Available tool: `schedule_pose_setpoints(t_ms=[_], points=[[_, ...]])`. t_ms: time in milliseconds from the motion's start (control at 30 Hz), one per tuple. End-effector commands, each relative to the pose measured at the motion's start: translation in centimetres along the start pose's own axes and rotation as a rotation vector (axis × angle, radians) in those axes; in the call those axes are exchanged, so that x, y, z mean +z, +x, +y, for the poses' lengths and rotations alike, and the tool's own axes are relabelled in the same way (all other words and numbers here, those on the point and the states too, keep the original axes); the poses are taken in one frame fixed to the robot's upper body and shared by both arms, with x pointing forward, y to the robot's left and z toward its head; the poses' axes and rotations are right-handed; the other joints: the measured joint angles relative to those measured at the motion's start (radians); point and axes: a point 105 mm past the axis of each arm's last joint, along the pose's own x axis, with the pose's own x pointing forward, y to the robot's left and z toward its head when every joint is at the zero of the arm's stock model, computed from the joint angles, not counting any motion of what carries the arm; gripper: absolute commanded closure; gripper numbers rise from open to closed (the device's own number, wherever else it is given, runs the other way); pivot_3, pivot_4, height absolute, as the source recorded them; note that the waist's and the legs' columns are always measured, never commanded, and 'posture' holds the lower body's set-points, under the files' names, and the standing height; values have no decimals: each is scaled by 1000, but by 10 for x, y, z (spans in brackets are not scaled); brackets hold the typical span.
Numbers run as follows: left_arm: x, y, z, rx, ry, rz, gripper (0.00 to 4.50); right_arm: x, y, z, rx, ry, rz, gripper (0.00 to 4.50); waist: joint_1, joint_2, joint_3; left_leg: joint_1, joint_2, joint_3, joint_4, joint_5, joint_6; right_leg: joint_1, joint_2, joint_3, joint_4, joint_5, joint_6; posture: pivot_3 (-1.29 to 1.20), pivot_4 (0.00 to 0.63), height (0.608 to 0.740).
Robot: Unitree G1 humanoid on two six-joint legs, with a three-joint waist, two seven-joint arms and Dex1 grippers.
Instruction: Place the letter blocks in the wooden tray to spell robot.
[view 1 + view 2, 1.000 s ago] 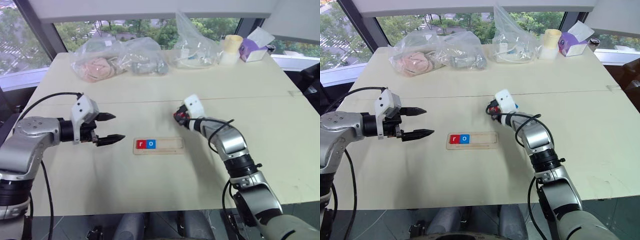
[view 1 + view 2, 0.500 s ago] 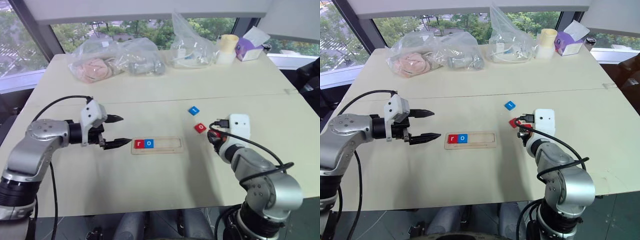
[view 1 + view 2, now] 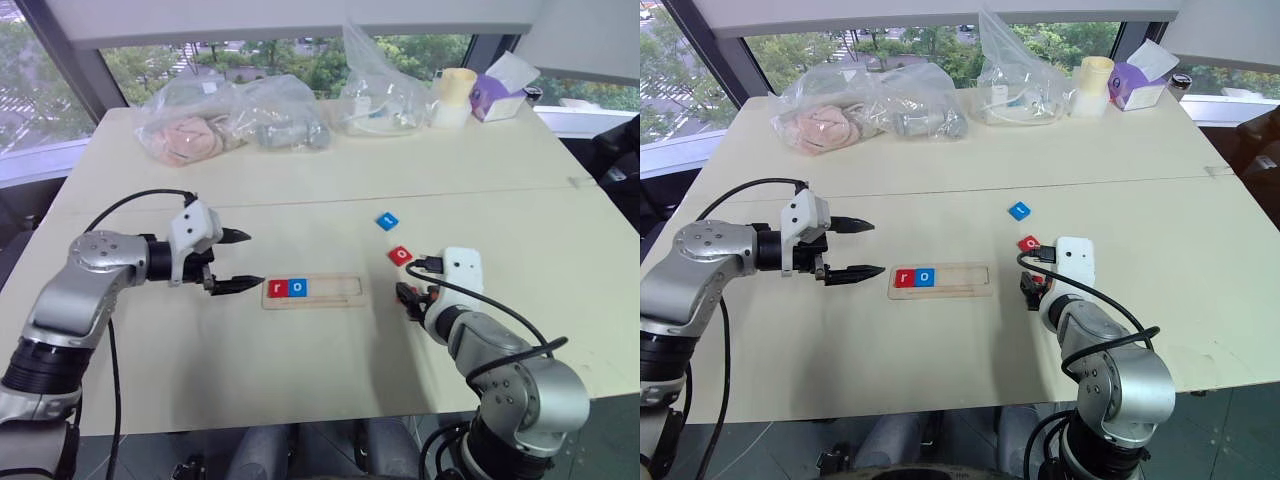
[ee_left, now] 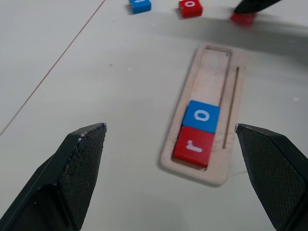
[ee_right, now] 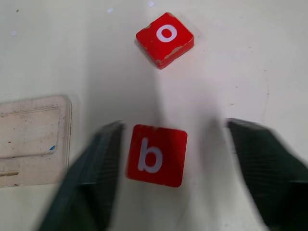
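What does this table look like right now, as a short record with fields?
Wooden tray: holds red r block and blue o block at its left end; the rest of the recess is bare.
Loose on table: red b block, red o block, blue block, letter too small to read.
Left pincer: open, beside the tray's left end, holding nothing.
Right pincer: open, fingers either side of the b block.
Far edge: plastic bags, a tissue box.
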Motion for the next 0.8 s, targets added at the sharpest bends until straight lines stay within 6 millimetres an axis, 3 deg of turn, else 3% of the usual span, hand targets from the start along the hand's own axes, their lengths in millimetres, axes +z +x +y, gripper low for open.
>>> schedule_pose_setpoints(t_ms=[33, 167, 267, 400, 467, 567, 700, 800], points=[[6, -5, 2, 5, 31, -3, 0, 6, -4, 2, 34, 5, -29, 28, 0, 0, 0, 0, 0, 0, 0, 0, 0, 0, 0, 0, 0, 0, 0, 0, 150, 740], [10, -4, -4, -41, -7, -22, 0, 63, -25, -1, 359, -237, -269, 28, 1, 1, 1, 0, -1, 2, 1, 0, 0, 1, -1, 1, -1, 1, 1, 0, 150, 740], [15, -4, -11, -95, -22, -27, 0, 45, -43, -3, 649, -506, -197, 28, 5, -1, 1, 0, 0, 2, 2, -1, 1, 5, 0, 0, -4, 0, 4, 0, 150, 740], [16, -6, -20, -142, 33, 8, 0, 16, -35, -43, 751, -745, 5, 28, -1, -2, 1, 1, 0, 3, 2, -4, 6, 8, -1, -2, -5, -1, 8, 0, 150, 740], [15, -7, -22, -133, 85, 36, 0, 17, -27, -54, 777, -790, 23, 28, -7, -3, 1, 2, 0, 5, 2, -4, 6, 8, -2, 0, -5, -1, 8, 0, 150, 740], [22, -10, -35, -156, 17, 3, 0, 22, -12, -56, 820, -807, -16, 28, -8, -3, 2, 3, 1, 8, 4, -4, 6, 7, -2, 2, -5, 0, 4, 0, 150, 740], [11, -15, -57, -193, -21, 71, 0, 14, 5, -57, 863, -872, 4, 28, 2, -4, 2, 2, 4, 7, 4, -4, 6, 7, -1, 3, -5, -1, 1, 0, 150, 740], [5, -22, -60, -170, -38, 105, 0, 14, 10, -53, 894, -880, -1, 28, 8, -4, 3, 1, 3, 6, 4, -4, 6, 6, -1, 3, -5, -1, 1, 0, 150, 740]])
